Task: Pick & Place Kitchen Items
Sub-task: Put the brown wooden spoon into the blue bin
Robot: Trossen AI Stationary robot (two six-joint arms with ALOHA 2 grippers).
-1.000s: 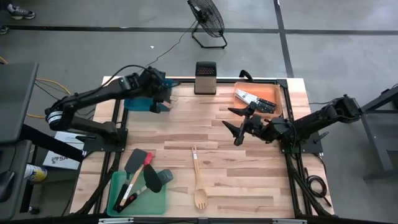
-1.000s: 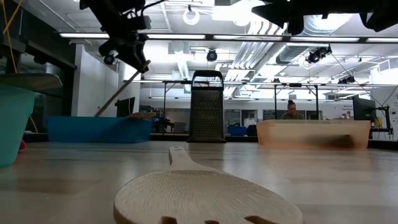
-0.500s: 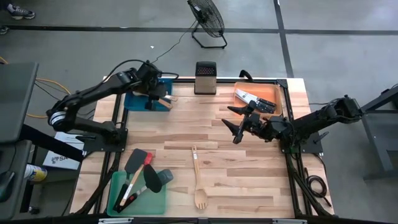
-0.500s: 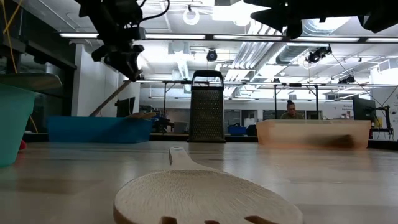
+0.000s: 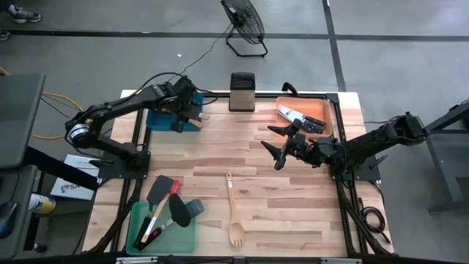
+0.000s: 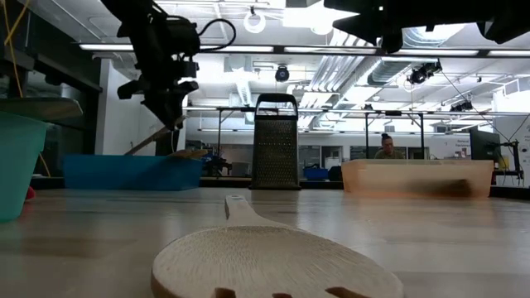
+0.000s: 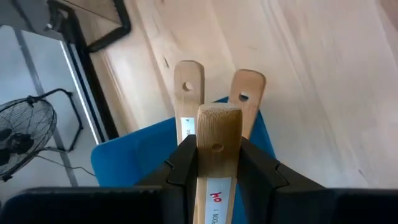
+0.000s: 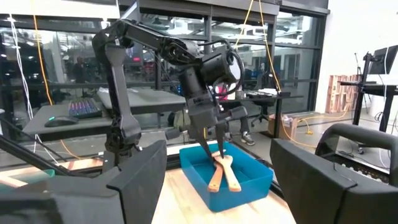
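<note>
The left gripper (image 5: 192, 114) hangs over the blue tray (image 5: 160, 121) near the far left corner of the worktop (image 5: 242, 158), its fingers (image 7: 186, 163) closed on the handle of a pale wooden utensil (image 7: 214, 146) that slants down into the tray; two more wooden utensils (image 7: 188, 93) already lie in the blue tray with their holed handle ends poking over its rim, side by side and just beside the held one; the right gripper (image 5: 282, 147) waits above the worktop just inward of the orange tray (image 5: 319, 111) at the far right corner, its fingers (image 8: 140, 177) spread wide and holding nothing; the orange tray holds black-handled knives (image 5: 293, 115) in a small heap; a wooden slotted spoon (image 5: 233, 210) lies alone on the bare worktop near the middle of the near edge, handle pointing toward the far edge; the green tray (image 5: 185, 238) at the near left corner carries a black spatula (image 5: 160, 191), a red spatula (image 5: 173, 188), a grey spatula (image 5: 193, 209) and another black utensil whose kind I cannot tell, overlapping one another and partly hanging over the rim; a metal box grater (image 5: 241, 91) stands upright at the middle of the far edge, between the blue and orange trays; a person (image 6: 386, 147) sits in the room well beyond the worktop.
</note>
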